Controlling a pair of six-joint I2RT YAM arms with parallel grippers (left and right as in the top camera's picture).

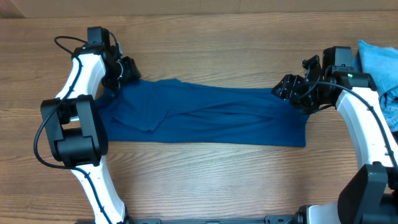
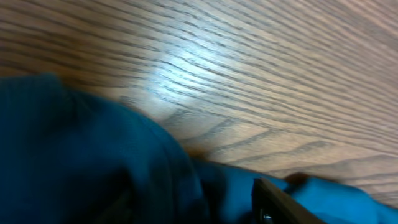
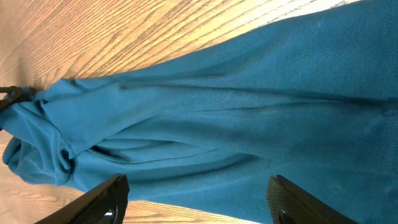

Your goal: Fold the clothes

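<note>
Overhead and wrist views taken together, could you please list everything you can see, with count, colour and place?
shirt: 1, deep blue, spread rumpled across the table's middle.
other clothes: one heap, count unclear, light blue, at the table's right edge.
table: 1, brown wood grain, under everything.
left hand: 1, black, at the shirt's far left corner.
right hand: 1, black, open, at the shirt's far right corner.
</note>
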